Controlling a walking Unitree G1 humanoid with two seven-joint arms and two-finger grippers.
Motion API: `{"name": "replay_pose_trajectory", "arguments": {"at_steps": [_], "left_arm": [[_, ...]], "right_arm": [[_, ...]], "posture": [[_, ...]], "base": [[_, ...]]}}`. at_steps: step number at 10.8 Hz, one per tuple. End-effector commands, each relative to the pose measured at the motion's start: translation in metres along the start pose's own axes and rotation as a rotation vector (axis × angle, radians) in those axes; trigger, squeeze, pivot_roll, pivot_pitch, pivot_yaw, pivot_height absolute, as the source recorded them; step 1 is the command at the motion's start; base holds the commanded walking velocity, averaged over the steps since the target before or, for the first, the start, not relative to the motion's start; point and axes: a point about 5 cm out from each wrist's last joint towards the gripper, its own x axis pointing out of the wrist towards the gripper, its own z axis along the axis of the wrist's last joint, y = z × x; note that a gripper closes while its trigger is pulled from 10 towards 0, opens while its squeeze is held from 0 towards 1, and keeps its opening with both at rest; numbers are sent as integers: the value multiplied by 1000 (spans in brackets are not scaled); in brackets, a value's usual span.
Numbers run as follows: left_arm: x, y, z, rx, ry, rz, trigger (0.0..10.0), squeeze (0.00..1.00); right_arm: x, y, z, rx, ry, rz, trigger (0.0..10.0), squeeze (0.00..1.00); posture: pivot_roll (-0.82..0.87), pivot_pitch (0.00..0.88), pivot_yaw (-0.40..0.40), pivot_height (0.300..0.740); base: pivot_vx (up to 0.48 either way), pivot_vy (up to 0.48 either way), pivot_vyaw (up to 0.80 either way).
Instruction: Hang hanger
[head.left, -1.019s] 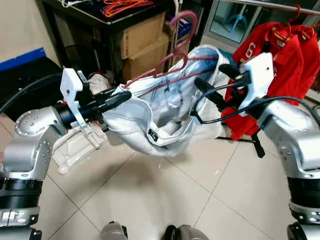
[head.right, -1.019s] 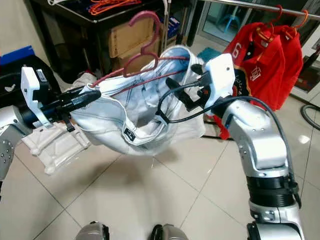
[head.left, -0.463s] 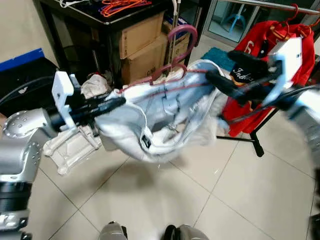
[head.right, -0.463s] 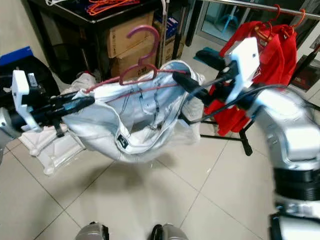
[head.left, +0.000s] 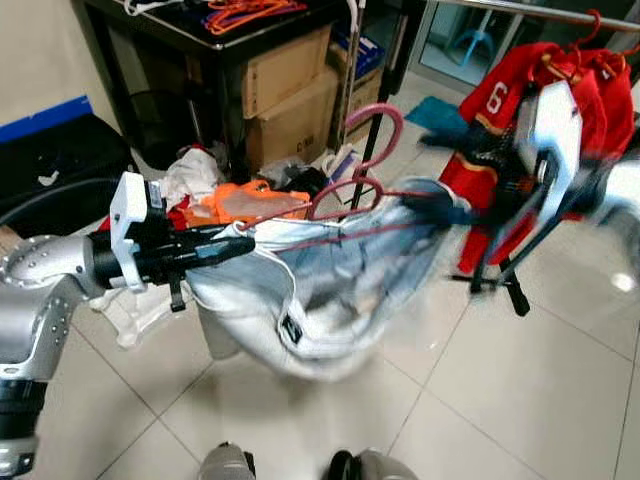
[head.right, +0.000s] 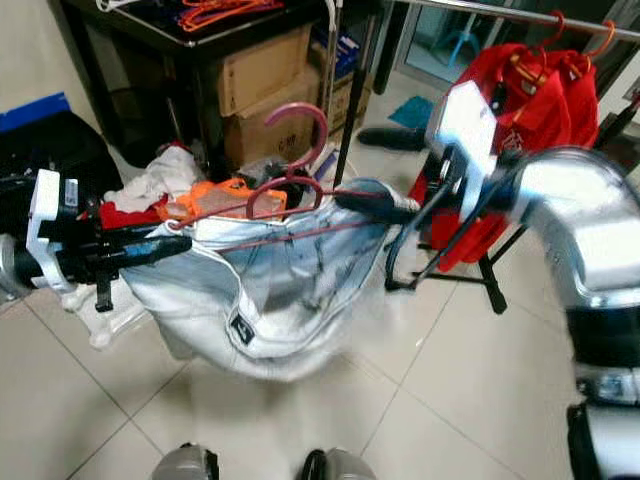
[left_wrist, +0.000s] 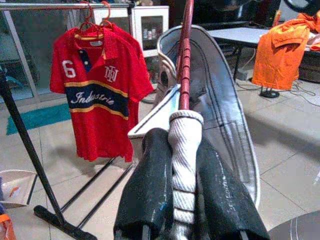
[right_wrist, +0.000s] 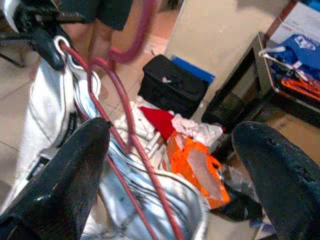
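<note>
While the left gripper pinches one end of the maroon hanger, a white denim garment droops from it. At the hanger's other end, the right gripper, blurred, seems spread apart. Red shirts hang on a rack beyond it.

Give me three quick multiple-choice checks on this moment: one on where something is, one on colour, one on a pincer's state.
1. Where do the red shirts hang?
A. On the rack to the robot's right
B. On the black table
C. On the floor

2. What colour is the hanger in the white garment?
A. Blue
B. Dark pink
C. Green

3. How is the left pincer?
A. Wide open
B. Shut on the hanger end
C. Holding a box

Key: 1 A, the red shirts hang from the rack. 2 B, the hanger is dark pink. 3 B, the left pincer clamps the hanger's end through the white garment.
</note>
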Motion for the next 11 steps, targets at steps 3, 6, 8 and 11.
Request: {"name": "replay_pose_trajectory", "arguments": {"at_steps": [3,6,8,11], "left_arm": [[-9,4,18,100,-65,40,10000,0],[-2,-2,24,136,-76,-13,10000,0],[0,-6,25,148,-70,-39,10000,0],[5,-10,24,155,-63,-59,10000,0]], "right_arm": [[-10,-15,3,-17,29,-8,10000,1000],[6,1,-8,35,81,217,10000,1000],[14,0,-10,11,104,229,10000,1000],[21,-5,-7,-29,121,210,10000,820]], "posture": [[13,69,-83,740],[16,72,-85,740],[20,75,-85,740],[19,78,-88,740]], "base": [[0,0,0],[0,0,0],[0,0,0],[0,0,0]]}}
